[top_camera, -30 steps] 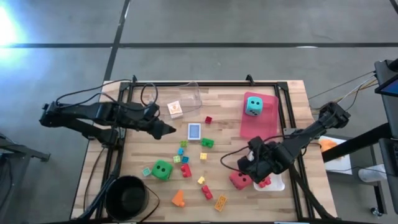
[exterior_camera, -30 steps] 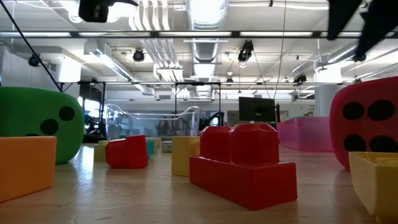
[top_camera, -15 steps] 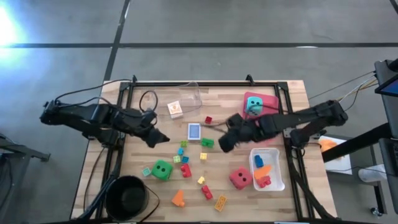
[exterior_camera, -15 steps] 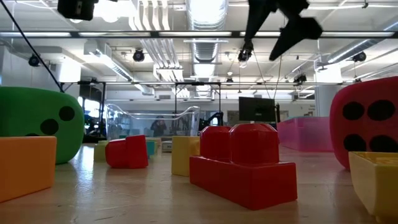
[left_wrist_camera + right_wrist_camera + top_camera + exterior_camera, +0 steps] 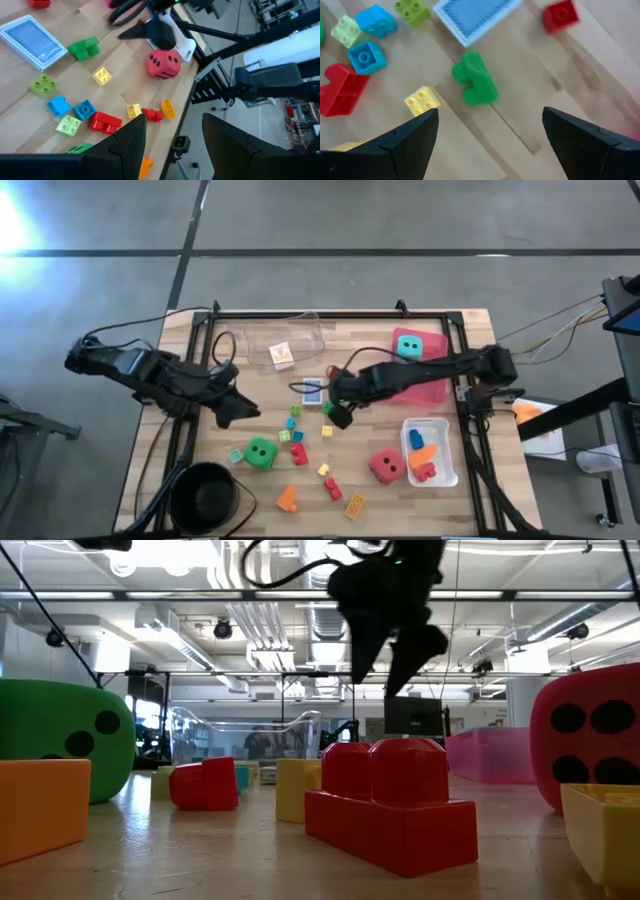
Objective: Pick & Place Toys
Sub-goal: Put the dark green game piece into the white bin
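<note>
My right gripper (image 5: 341, 414) hangs open, pointing down over the table's middle, just above a green brick (image 5: 474, 85) that lies on the wood; in the low view my right gripper (image 5: 378, 680) is well clear of the tabletop. Around the brick lie a blue card box (image 5: 313, 391), a yellow brick (image 5: 422, 101) and red and blue bricks. My left gripper (image 5: 238, 413) is open and empty, left of the toys. A green die (image 5: 261, 452) and a red die (image 5: 385, 466) rest on the wood. A teal die (image 5: 407, 347) sits in the pink tray (image 5: 432, 383).
A white tray (image 5: 448, 450) at the near right holds blue, orange and red bricks. A clear tray (image 5: 300, 332) stands at the far side with a small box in it. A black bowl (image 5: 205, 495) sits at the near left corner. Loose bricks lie along the near edge.
My right gripper has swung from over the white tray toward the table's left, to the middle, sinking a little and rolling about its own line, still open. My left gripper has drawn back toward the near left. No toy has moved.
</note>
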Robot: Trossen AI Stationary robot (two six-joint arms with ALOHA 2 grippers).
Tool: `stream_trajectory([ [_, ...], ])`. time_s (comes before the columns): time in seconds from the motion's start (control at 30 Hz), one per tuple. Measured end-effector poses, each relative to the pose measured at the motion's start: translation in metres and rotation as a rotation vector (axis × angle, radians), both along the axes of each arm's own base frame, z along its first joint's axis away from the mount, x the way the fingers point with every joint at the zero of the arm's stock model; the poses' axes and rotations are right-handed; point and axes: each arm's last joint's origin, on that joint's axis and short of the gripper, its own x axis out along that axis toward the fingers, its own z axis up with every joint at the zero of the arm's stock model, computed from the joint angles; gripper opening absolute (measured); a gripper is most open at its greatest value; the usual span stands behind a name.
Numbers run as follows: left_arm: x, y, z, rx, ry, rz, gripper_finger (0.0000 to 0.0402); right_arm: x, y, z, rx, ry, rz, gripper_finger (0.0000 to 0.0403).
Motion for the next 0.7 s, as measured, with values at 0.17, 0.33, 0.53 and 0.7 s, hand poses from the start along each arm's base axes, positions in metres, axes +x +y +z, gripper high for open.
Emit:
stream_trajectory([
  [0.17,-0.007,-0.005,0.002,-0.004,-0.010,-0.040,0.0197,0.027,-0.001,-0.014,-0.012,0.081,0.070,0.0351],
  [0.33,-0.011,-0.010,0.002,-0.003,-0.009,-0.078,0.0197,0.042,-0.003,-0.032,-0.023,0.184,0.121,0.0351],
  [0.53,-0.012,-0.013,0.002,-0.002,-0.006,-0.097,0.0197,0.052,-0.005,-0.049,-0.009,0.251,0.169,0.0351],
  [0.7,-0.013,-0.014,0.002,0.000,-0.001,-0.101,0.0197,0.056,-0.007,-0.058,-0.012,0.271,0.195,0.0351],
])
